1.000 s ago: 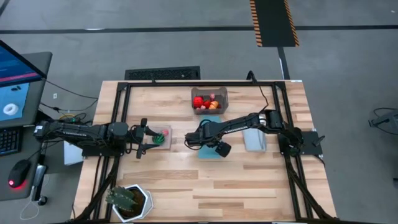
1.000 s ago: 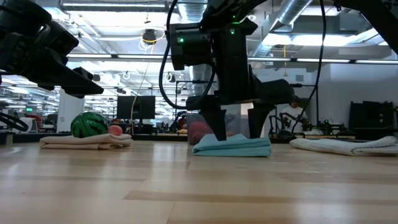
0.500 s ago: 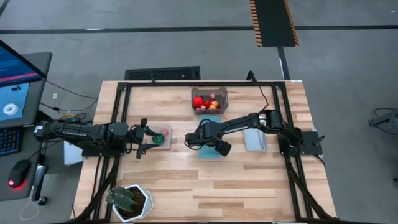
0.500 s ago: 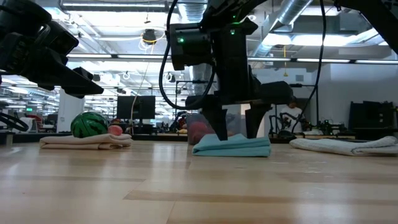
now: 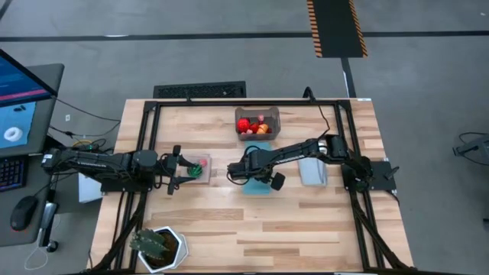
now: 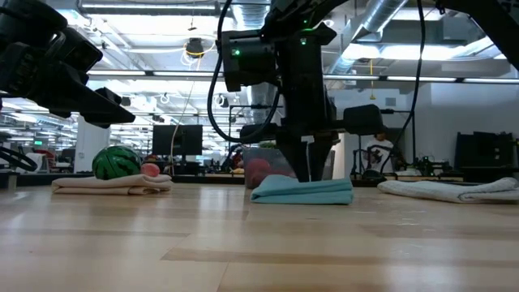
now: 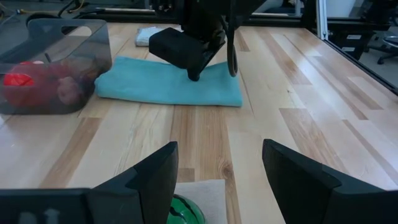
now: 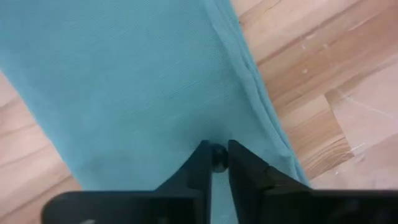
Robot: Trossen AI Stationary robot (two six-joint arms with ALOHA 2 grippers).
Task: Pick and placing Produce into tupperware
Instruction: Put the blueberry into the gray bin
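Observation:
The tupperware (image 5: 257,122) stands at the table's far middle with red and orange produce (image 5: 250,126) inside; the left wrist view shows it too (image 7: 53,65). My right gripper (image 5: 254,173) points down over a blue mat (image 5: 258,182), closing on its cloth. My left gripper (image 7: 217,186) is open at the left, just short of a green piece (image 5: 198,168) and a red piece (image 6: 150,169) lying on a tan mat (image 6: 113,185). My right gripper pinches the blue mat (image 8: 218,155) between its two fingertips (image 8: 200,163). The fingers come from above, pointing down, with their tips at the blue mat's top (image 6: 306,177).
A grey mat (image 5: 312,172) lies to the right of the blue one. A spiky plant in a white pot (image 5: 157,246) stands at the near left corner. Bare wood fills the table's near half (image 5: 290,229).
My right gripper has stayed over the blue mat and shut: in the low view its two fingers stood wide apart a second ago and now stand together. Its wrist has rolled a little. The mats and the tupperware lie as before.

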